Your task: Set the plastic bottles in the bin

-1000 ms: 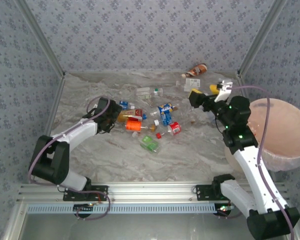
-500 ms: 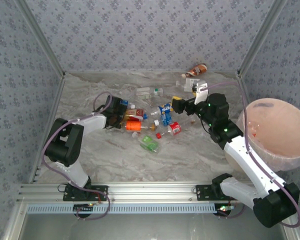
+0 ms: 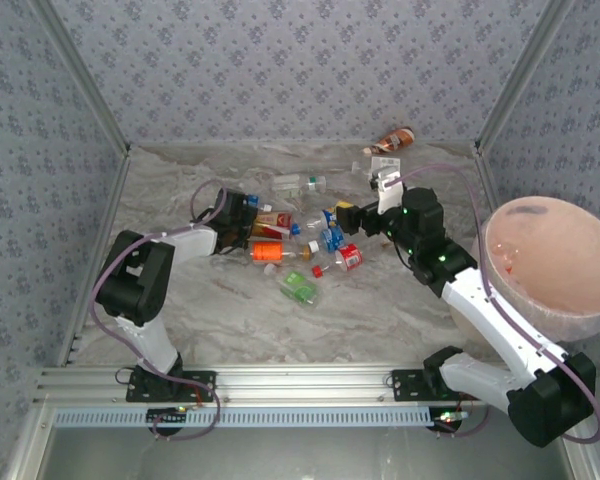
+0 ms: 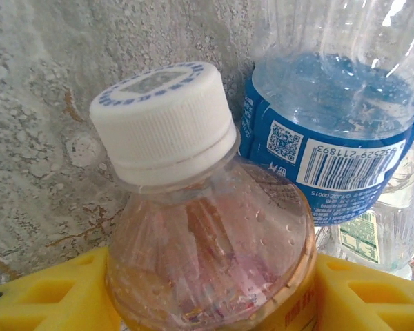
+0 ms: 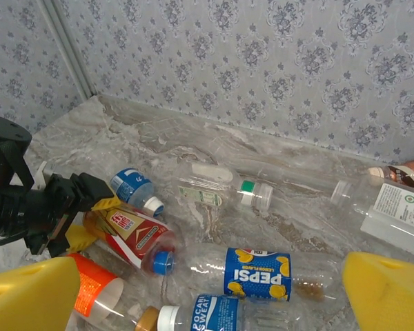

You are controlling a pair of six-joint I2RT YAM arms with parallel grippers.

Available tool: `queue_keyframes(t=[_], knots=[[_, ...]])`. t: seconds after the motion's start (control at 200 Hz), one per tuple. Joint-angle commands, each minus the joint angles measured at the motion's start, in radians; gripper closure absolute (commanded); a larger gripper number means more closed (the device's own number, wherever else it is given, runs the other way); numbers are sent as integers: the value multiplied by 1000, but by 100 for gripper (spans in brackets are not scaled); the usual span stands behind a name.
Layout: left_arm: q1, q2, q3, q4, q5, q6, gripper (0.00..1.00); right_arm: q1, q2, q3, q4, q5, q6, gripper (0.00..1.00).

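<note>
The left gripper (image 4: 214, 298) presses its yellow pads (image 4: 41, 296) against both sides of a clear white-capped bottle (image 4: 193, 221) lying on the table (image 3: 380, 310), just beside a blue-labelled bottle (image 4: 331, 131). The right gripper (image 5: 207, 289) hangs wide open over the Pepsi bottle (image 5: 259, 274) in the scattered pile. The bin (image 3: 580, 320) stands at the table's right edge, well apart.

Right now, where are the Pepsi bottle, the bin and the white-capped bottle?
Pepsi bottle (image 5: 257, 274): right wrist view, on its blue label.
bin (image 3: 580, 215): top external view, on its far rim.
white-capped bottle (image 4: 162, 121): left wrist view, on the cap.
</note>
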Motion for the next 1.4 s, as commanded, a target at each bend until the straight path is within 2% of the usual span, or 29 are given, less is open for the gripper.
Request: queue_keyframes(t=[0.0, 0.235, 0.38, 0.44, 0.595, 0.67, 0.834, 1.004, 1.279, 1.394], knots=[[-6, -26, 9, -3, -4, 70, 44, 11, 5, 13, 16, 23, 0, 0], [-28, -138, 32, -26, -26, 219, 45, 16, 39, -1, 26, 47, 112, 0], [-33, -200, 14, 74, -1, 337, 45, 17, 68, 0, 9, 44, 196, 0], [-33, -214, 10, 133, 39, 397, 45, 17, 78, 9, -12, 8, 224, 0], [-43, -239, 38, 217, 194, 565, 44, 19, 152, 129, -188, -196, 207, 0], [-50, -252, 55, 237, 273, 643, 44, 21, 191, 182, -260, -234, 228, 0], [-83, -270, 99, 232, 407, 768, 44, 22, 251, 232, -300, -285, 277, 0], [-117, -256, 125, 275, 509, 788, 45, 22, 306, 271, -335, -274, 284, 0], [-157, -227, 153, 325, 597, 784, 44, 23, 391, 296, -320, -359, 290, 0], [-160, -218, 160, 318, 596, 777, 45, 23, 391, 287, -304, -394, 290, 7]])
